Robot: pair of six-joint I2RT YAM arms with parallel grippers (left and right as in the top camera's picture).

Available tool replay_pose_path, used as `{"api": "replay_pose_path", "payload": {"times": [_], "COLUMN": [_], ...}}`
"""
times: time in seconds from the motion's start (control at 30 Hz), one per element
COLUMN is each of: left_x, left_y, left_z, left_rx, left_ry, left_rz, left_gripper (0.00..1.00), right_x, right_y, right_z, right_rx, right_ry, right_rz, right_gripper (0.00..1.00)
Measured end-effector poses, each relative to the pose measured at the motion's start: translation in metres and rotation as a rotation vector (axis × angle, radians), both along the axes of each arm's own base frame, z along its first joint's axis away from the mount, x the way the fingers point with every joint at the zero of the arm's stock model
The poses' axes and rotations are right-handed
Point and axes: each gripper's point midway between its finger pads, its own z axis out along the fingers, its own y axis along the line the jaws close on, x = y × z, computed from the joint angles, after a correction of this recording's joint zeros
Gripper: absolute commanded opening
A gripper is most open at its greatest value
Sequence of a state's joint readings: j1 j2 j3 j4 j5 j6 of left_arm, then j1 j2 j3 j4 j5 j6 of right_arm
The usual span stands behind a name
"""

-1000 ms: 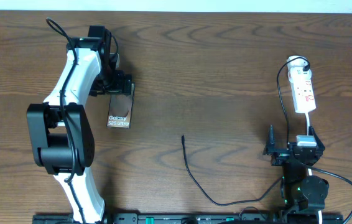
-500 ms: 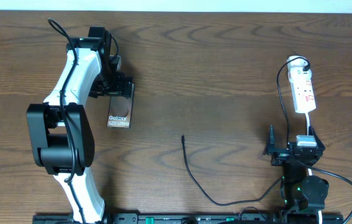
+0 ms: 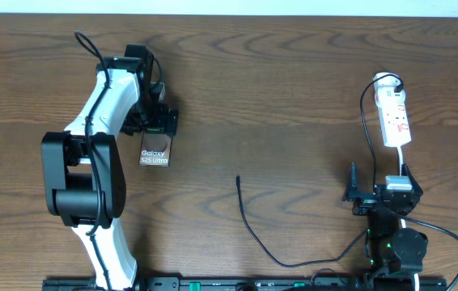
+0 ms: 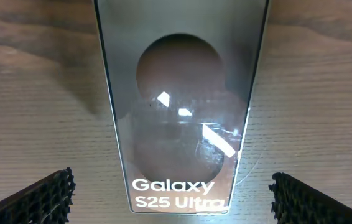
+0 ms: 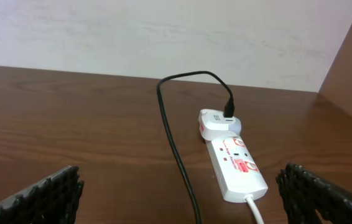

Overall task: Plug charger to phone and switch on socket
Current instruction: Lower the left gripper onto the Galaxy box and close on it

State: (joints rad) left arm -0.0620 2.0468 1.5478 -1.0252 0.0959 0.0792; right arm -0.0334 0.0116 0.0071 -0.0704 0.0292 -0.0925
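The phone (image 3: 154, 149) lies flat on the table, its "Galaxy S25 Ultra" lettering at the near end. My left gripper (image 3: 158, 127) is open and straddles the phone's far end. In the left wrist view the phone (image 4: 179, 106) lies between the open fingers (image 4: 173, 196), with gaps on both sides. The charger cable (image 3: 255, 234) curves across the table. Its plug tip (image 3: 238, 179) lies loose, apart from the phone. The socket (image 3: 396, 118) lies at the far right. My right gripper (image 3: 379, 184) is open and empty, short of the socket (image 5: 238, 168).
A white adapter (image 5: 216, 121) with a black plug in it sits at the socket's far end, and the black cable (image 5: 175, 146) runs from it toward me. The white cord (image 5: 255, 208) leaves the socket's near end. A wall stands behind the table.
My left arm has shifted slightly right and nearer, bringing the gripper further over the phone's far end. The phone, cable and right arm have not moved.
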Motion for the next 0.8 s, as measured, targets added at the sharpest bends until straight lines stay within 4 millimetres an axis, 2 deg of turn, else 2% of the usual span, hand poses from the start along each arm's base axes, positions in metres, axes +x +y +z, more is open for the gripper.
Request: {"api": "replay_pose_path", "payload": {"times": [0.5, 0.67, 0.8], "left_x": [0.013, 0.006, 0.008], "left_y": [-0.001, -0.001, -0.001], "left_z": [-0.011, -0.016, -0.017], "left_rx": [-0.007, -0.005, -0.006], "left_ry": [-0.065, -0.042, -0.052], "left_rz": [0.000, 0.000, 0.000], "left_gripper": [0.99, 0.99, 0.99], "right_x": [0.000, 0.000, 0.000], "right_y": [0.000, 0.000, 0.000], "right_z": [0.000, 0.000, 0.000], "right_rx": [0.000, 0.000, 0.000], "right_ry": [0.000, 0.000, 0.000], "right_rz": [0.000, 0.000, 0.000], "right_gripper": [0.99, 0.99, 0.99]}}
